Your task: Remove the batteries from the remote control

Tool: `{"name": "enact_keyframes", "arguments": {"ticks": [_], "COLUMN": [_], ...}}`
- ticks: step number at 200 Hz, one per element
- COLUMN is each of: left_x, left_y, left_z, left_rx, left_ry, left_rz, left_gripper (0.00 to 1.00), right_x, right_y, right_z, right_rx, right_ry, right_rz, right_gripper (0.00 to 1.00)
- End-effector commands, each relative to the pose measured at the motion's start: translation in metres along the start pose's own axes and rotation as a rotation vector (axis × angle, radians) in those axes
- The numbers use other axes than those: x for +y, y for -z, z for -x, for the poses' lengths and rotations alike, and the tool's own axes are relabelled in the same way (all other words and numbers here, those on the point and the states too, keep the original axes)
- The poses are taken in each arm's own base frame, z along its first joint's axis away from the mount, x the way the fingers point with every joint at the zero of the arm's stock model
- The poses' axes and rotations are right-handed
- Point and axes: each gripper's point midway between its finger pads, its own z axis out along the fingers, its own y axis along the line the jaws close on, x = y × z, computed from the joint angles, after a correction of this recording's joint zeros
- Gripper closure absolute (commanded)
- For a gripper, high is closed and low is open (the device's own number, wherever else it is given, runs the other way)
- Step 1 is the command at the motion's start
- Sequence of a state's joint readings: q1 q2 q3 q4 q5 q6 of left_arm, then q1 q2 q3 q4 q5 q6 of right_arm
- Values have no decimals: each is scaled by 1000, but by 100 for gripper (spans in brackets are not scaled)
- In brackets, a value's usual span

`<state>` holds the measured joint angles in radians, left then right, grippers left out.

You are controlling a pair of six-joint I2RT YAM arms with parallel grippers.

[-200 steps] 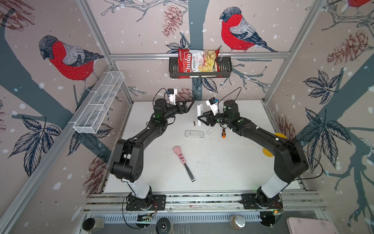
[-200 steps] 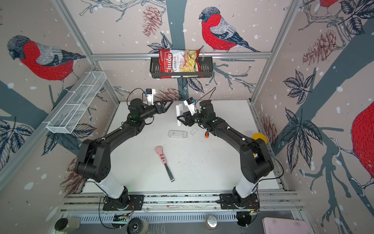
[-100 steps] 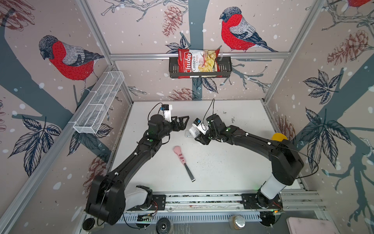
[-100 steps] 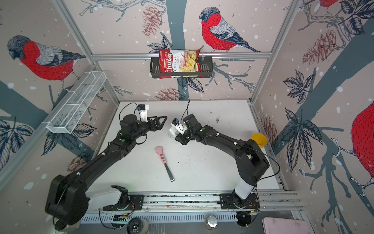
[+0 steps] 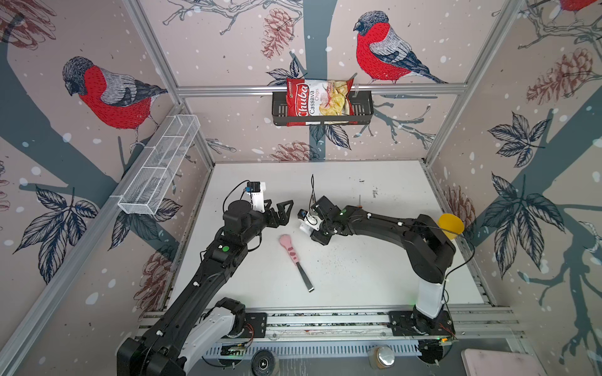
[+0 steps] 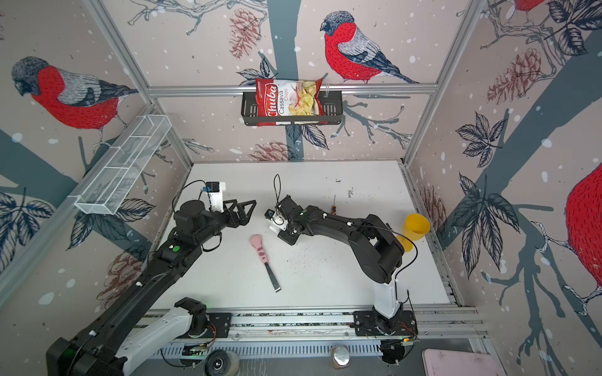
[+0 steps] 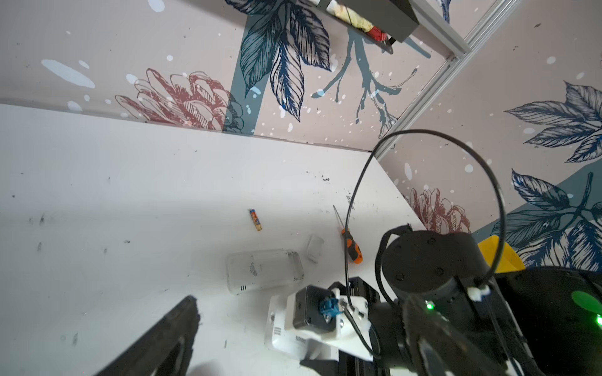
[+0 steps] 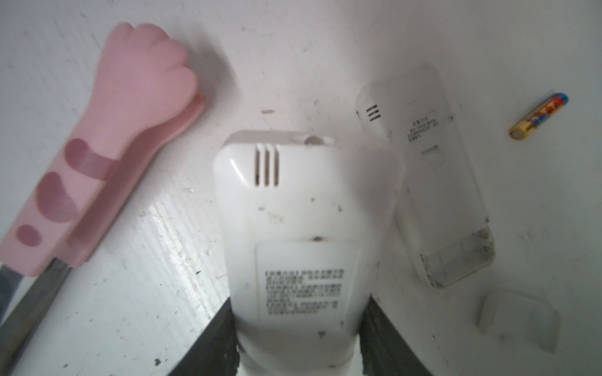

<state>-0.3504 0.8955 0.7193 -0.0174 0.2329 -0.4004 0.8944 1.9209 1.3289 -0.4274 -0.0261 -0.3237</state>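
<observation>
Nearest the arm bases, a pair of metal tongs with pink paw-shaped plastic tips lies on the white tabletop point(image 5: 374, 270). Just beyond its paw end, the right gripper point(image 8: 299, 302) pinches a white plastic remote control point(image 8: 293, 195) by its sides. The remote's back, with vent slots and a printed label, faces the wrist camera; I cannot tell whether it touches the tabletop. Much higher up, the left gripper point(image 5: 280, 208) is held nearly sideways with its jaws spread wide, holding nothing.

Past the held remote lies a second flat, whitish remote-shaped shell point(image 7: 264, 271), see-through at one end. Just beside that end is a small translucent plastic cover point(image 7: 315, 248). Farther still, one thin cylindrical battery point(image 7: 255, 219), yellow, blue and orange, lies alone on the tabletop, apart from the shell and near the orange-and-black-handled screwdriver point(image 7: 351, 249). A yellow plastic cup point(image 5: 451, 226) stands by the right wall. On the far wall a black basket point(image 5: 280, 110) holds a red chips bag point(image 5: 319, 97).
</observation>
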Motion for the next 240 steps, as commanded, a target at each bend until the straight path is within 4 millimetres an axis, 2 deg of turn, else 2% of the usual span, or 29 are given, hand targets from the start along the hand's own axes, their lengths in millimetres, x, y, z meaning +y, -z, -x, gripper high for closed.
{"name": "enact_keyframes", "arguments": {"ticks": [1, 26, 89, 118, 145, 171, 202, 240], "left_x": [6, 8, 11, 11, 0, -10, -11, -8], "left_y": [6, 11, 8, 5, -3, -5, -4, -9], "left_z": [-7, -7, -11, -11, -12, -6, 5, 5], "left_rx": [36, 36, 57, 78, 136, 160, 166, 186], "left_ry": [-36, -48, -58, -82, -126, -186, -222, -233], "left_rz": [42, 61, 67, 66, 11, -24, -5, 10], "left_gripper": [3, 3, 3, 3, 3, 3, 3, 3], "right_x": [-4, -6, -3, -2, -6, -9, -18, -28], "right_y": [-10, -26, -44, -41, -30, -23, -27, -30], "right_z": [-7, -16, -19, -20, -12, -11, -28, -38], "right_rx": [52, 104, 119, 101, 58, 45, 93, 113], "right_ry": [37, 42, 48, 28, 20, 24, 29, 19], "right_rz": [-22, -18, 16, 71, 83, 63, -8, -59], "right_gripper": [50, 48, 37, 25, 18, 17, 16, 17]}}
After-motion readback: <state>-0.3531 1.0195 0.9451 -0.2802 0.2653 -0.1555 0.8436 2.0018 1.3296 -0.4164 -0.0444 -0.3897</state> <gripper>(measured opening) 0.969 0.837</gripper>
